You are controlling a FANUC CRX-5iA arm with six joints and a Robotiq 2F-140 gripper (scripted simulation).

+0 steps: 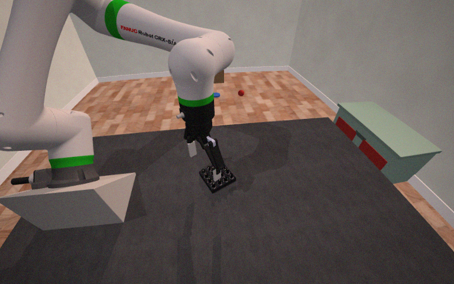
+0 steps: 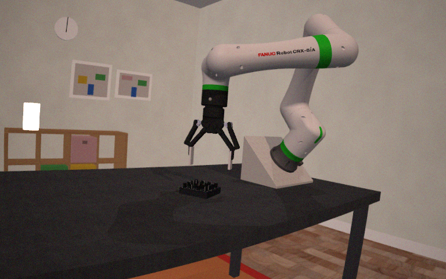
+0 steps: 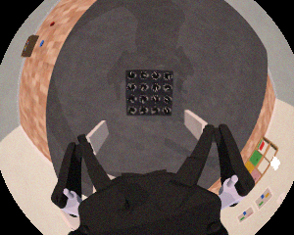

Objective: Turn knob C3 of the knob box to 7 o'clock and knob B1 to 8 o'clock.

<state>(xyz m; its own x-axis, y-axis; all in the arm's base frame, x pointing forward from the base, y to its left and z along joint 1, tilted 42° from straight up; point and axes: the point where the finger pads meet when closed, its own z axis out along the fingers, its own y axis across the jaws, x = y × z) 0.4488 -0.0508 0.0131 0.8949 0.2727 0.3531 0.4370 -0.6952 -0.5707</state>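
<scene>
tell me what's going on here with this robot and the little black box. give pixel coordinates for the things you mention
A robot arm [image 1: 145,26] [image 2: 270,57] has its hand [image 1: 204,167] [image 2: 210,166] [image 3: 145,122] open above a black box of knobs [image 1: 212,190] [image 2: 192,192] [image 3: 149,93] on a dark table [image 1: 292,218] [image 2: 80,207] [image 3: 211,59]. It isn't touching the box or holding anything. The job is to turn two knobs, C3 and B1; their settings are too small to read here.

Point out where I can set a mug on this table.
Room appears on the dark tabletop between the knob box and green cabinet, and between box and pedestal. It's crowded around the box, where the open jaws hang overhead.
</scene>
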